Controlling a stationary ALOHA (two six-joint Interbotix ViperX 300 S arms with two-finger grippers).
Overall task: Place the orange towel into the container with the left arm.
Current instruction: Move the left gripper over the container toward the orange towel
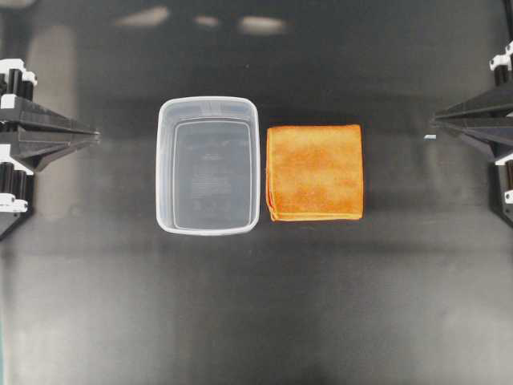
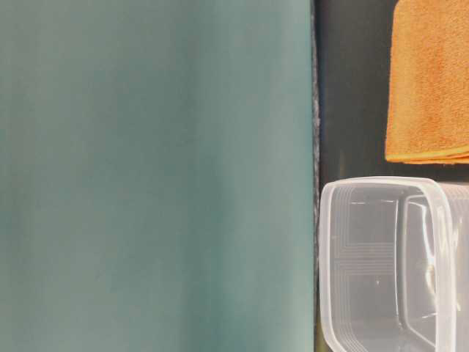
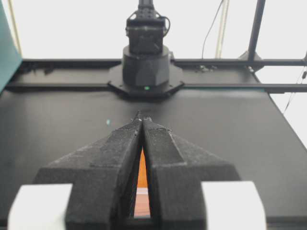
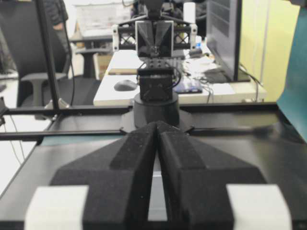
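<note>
- From overhead we look straight down on the counter (image 1: 256, 321).
- The table-level view sits close and turned sideways, sharing the container (image 2: 381, 257) and orange towel (image 2: 429, 81) with overhead.
- Each wrist view looks along its closed hand, left hand (image 3: 142, 120) and right hand (image 4: 157, 125), towards the opposite arm.

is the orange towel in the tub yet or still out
Out. The orange towel lies folded flat on the table just beside the container, which holds nothing.
</note>
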